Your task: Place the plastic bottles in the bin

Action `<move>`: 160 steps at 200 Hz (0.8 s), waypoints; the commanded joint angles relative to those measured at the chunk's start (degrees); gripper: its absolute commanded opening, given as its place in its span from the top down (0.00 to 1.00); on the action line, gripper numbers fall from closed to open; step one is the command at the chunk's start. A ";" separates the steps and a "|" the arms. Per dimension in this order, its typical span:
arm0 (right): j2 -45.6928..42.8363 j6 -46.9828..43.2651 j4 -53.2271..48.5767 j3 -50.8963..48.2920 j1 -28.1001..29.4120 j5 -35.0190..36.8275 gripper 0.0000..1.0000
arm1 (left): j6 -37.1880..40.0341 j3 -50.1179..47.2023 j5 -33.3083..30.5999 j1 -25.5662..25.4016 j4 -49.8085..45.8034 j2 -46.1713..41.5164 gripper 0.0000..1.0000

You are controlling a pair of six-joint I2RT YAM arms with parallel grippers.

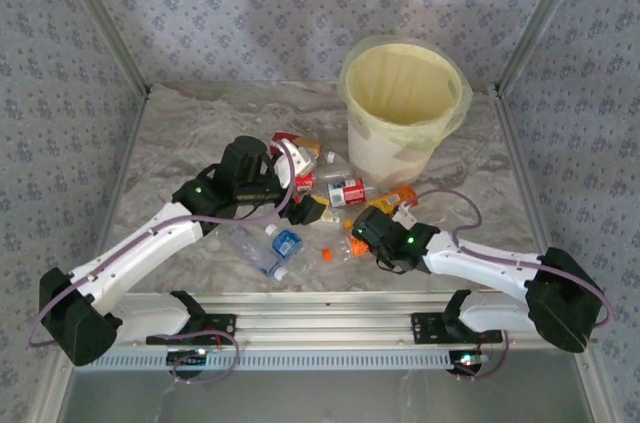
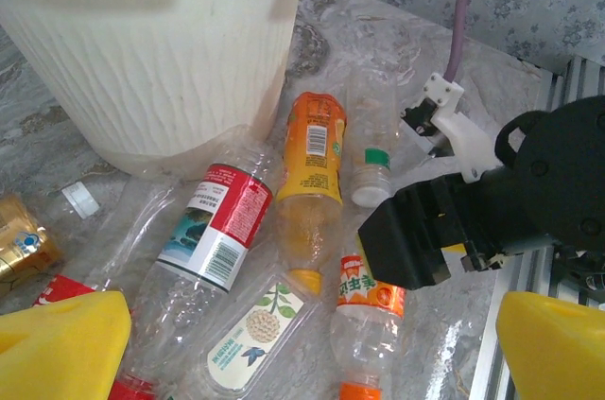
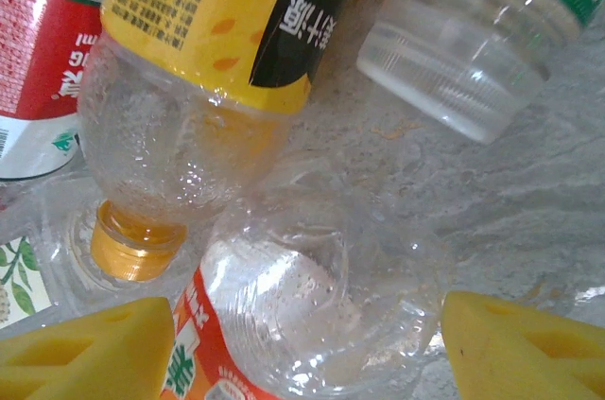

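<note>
- Bin (image 1: 380, 148) mouth: top cam; my left wrist cam gets its wall.
- Left claw (image 2: 307, 348) wide open, empty; right claw (image 3: 307, 353) low, straddling clear bottle (image 3: 293, 286), I can't tell if gripping.

Cream-white round plastic bucket (image 1: 385, 153), pale yellow-green bag liner (image 1: 405, 78). Tabletop (image 1: 190, 143): grey-beige marble veining. Wall panels (image 1: 250, 3): grey-blue floral print. Orange-labelled clear plastic bottle (image 2: 314, 145); red-and-white-labelled clear plastic bottle (image 2: 222, 220).

This is a robot test cell in a lab, not a home. A marble-patterned table (image 1: 190, 133) is boxed in by panels of grey floral wallpaper (image 1: 250, 13) on aluminium posts (image 1: 100, 15). Two robot arms (image 1: 150, 243) are bolted to an aluminium rail (image 1: 330, 328) along its near edge.
</note>
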 commanded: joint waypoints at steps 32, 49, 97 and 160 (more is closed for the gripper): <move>2.87 2.84 2.56 -0.19 1.33 1.55 0.22 | 0.43 1.09 2.74 -0.15 -0.53 0.80 0.00; 3.13 3.41 2.53 -0.27 1.57 2.01 0.20 | 0.49 1.09 2.71 -0.18 -0.62 0.80 0.00; 4.16 5.53 4.18 -0.89 2.45 3.11 0.15 | 0.36 1.09 3.04 -0.17 -0.53 1.07 0.00; 7.75 7.96 6.64 -0.28 4.39 3.33 0.12 | 0.26 1.34 3.51 -0.24 -0.77 1.65 0.00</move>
